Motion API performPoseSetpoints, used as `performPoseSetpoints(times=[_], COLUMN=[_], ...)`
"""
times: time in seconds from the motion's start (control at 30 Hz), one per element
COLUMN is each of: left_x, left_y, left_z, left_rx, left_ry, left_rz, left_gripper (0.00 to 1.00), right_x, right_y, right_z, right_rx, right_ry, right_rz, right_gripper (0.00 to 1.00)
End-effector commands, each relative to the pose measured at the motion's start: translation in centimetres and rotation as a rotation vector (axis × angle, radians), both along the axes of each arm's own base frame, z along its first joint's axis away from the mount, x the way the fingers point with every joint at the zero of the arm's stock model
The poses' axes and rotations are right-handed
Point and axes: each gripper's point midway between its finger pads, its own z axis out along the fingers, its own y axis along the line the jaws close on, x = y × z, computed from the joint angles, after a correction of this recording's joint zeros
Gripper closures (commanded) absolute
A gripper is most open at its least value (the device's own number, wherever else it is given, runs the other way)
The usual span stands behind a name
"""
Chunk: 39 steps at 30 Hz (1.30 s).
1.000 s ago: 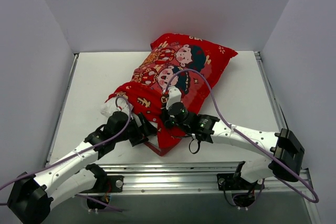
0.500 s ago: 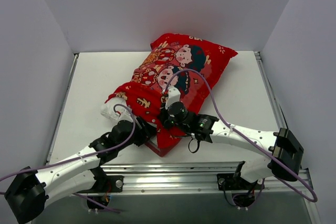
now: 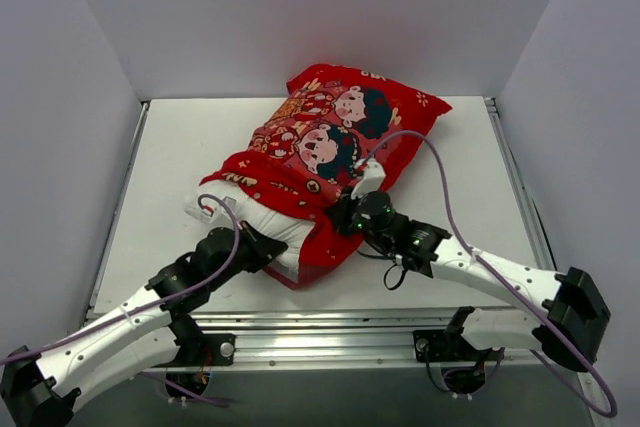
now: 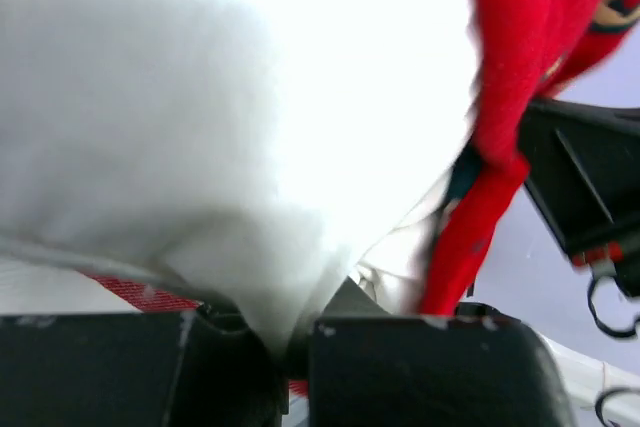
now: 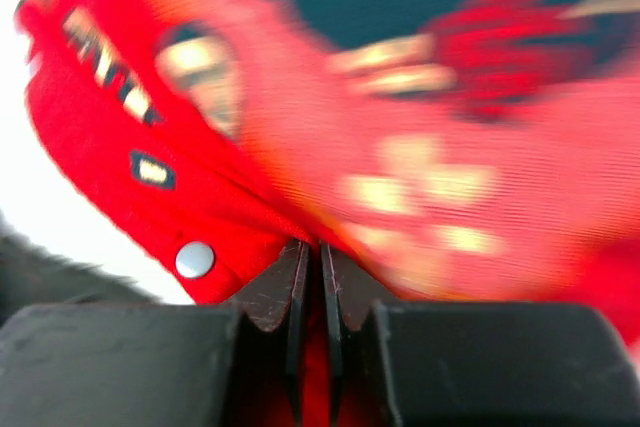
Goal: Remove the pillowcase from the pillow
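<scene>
You are looking down at a white table [image 3: 180, 167] where a red pillowcase [image 3: 330, 147] is lying slantwise, running from the centre of the frame toward the upper right. You are only partway through: one white corner of the pillow [image 3: 265, 222] is poking out of the open end at lower left, while most of it is sitting inside the cover. Your left gripper [image 3: 268, 247] is pinching that bare white corner, its fingers closed on the pillow's cloth. Your right gripper [image 3: 345, 212] is clamping the cover's red hem near a small silver snap [image 5: 194, 259]. The cover is looking bunched and wrinkled near the opening and smoother farther up, showing two cartoon children and gold characters. Sliding it off the rest is what is left.
</scene>
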Motion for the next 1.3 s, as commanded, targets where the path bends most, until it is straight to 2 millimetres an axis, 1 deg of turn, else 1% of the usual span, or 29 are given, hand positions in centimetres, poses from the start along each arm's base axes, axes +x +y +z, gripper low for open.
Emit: performPoseSetpoints(times=[0.0,0.03,0.07,0.13,0.23,0.33,0.37,0.43,0.47,0.5,0.53,0.57,0.63,0.67,0.73,0.77,0.83,0.87,0.9,0.93,0.97,1.0,1.03,1.07,1.13,1.17,1.2,1.23,1.27], left_x=[1.0,0.9,0.9,0.4,0.0,0.3,0.6,1.1,1.6,2.0,2.3,2.8,3.4,4.0,4.6,4.9,5.4,5.7,5.8,6.0,6.0,6.1,6.1,6.0,5.5,5.2,4.9,4.2,3.7], left_y=[3.3,3.8,4.2,4.7,5.0,4.1,3.5,2.4,1.7,1.1,0.6,0.0,-0.5,-0.9,-1.2,-1.4,-1.8,-2.2,-2.3,-2.6,-2.7,-2.9,-3.2,-3.3,-3.7,-3.7,-3.7,-3.8,-3.7], left_z=[6.3,6.8,8.2,8.3,8.9,8.9,8.4,9.4,9.3,9.9,11.2,11.2,12.2,13.4,14.6,15.6,16.6,17.3,17.6,17.7,18.0,18.9,19.1,19.4,20.7,21.0,21.7,22.3,22.4], left_rx=[0.024,0.034,0.034,0.070,0.111,0.119,0.127,0.103,0.113,0.102,0.092,0.106,0.117,0.116,0.123,0.116,0.110,0.101,0.098,0.099,0.095,0.079,0.073,0.065,0.039,0.033,0.020,0.000,-0.002], left_ry=[-0.113,-0.120,-0.148,-0.135,-0.125,-0.121,-0.110,-0.132,-0.127,-0.142,-0.164,-0.160,-0.184,-0.201,-0.229,-0.244,-0.267,-0.280,-0.284,-0.283,-0.289,-0.302,-0.303,-0.307,-0.318,-0.316,-0.321,-0.325,-0.318], left_rz=[0.128,0.135,0.134,0.117,0.095,0.066,0.055,0.030,0.021,0.011,0.001,-0.005,-0.013,-0.008,-0.007,-0.006,-0.005,-0.007,-0.007,-0.010,-0.013,-0.016,-0.024,-0.030,-0.062,-0.076,-0.086,-0.113,-0.127], left_gripper=[0.98,0.98,0.98,0.98,0.98,0.98,0.98,0.98,0.98,0.98,0.98,0.98,0.98,0.98,0.98,0.98,0.98,0.98,0.98,0.98,0.98,0.98,0.98,0.98,0.98,0.98,0.98,0.98,0.98], right_x=[3.6,3.6,3.7,4.5,4.7,3.8,2.8,1.6,0.5,-0.1,-0.8,-1.6,-2.7,-3.2,-4.3,-4.7,-5.6,-5.8,-6.0,-6.1,-6.1,-6.0,-6.0,-5.8,-4.9,-4.1,-3.6,-2.9,-1.4], right_y=[-9.3,-10.6,-11.5,-13.6,-14.1,-10.9,-9.3,-7.5,-6.5,-6.1,-5.8,-5.2,-5.1,-5.1,-4.9,-4.8,-4.5,-4.5,-4.6,-4.7,-4.8,-4.8,-4.8,-4.9,-5.4,-5.9,-6.4,-7.0,-8.4], right_z=[-1.4,-2.0,-1.2,-1.1,-0.9,0.0,0.3,1.1,1.5,1.8,2.2,2.5,2.9,2.8,3.4,3.5,3.3,3.1,2.8,2.0,1.7,1.5,1.0,0.3,-1.0,-1.8,-2.5,-3.4,-4.1], right_rx=[-0.068,-0.075,-0.054,-0.059,-0.067,0.000,0.039,0.079,0.086,0.081,0.082,0.077,0.073,0.068,0.093,0.103,0.119,0.122,0.120,0.112,0.111,0.113,0.109,0.105,0.078,0.060,0.047,0.027,0.010], right_ry=[-0.009,-0.002,-0.018,-0.019,-0.027,-0.016,0.001,0.008,0.009,0.016,0.009,0.006,0.012,0.022,0.024,0.027,0.044,0.048,0.052,0.065,0.068,0.067,0.069,0.066,0.070,0.066,0.070,0.081,0.078], right_rz=[-0.314,-0.340,-0.360,-0.417,-0.396,-0.230,-0.135,-0.037,0.025,0.049,0.071,0.106,0.132,0.145,0.183,0.200,0.235,0.238,0.241,0.235,0.232,0.230,0.232,0.217,0.177,0.135,0.105,0.069,-0.009], right_gripper=[1.00,1.00,1.00,1.00,1.00,1.00,0.94,0.85,0.78,0.75,0.70,0.59,0.50,0.42,0.36,0.32,0.30,0.30,0.29,0.30,0.35,0.40,0.48,0.65,0.85,0.98,1.00,1.00,1.00])
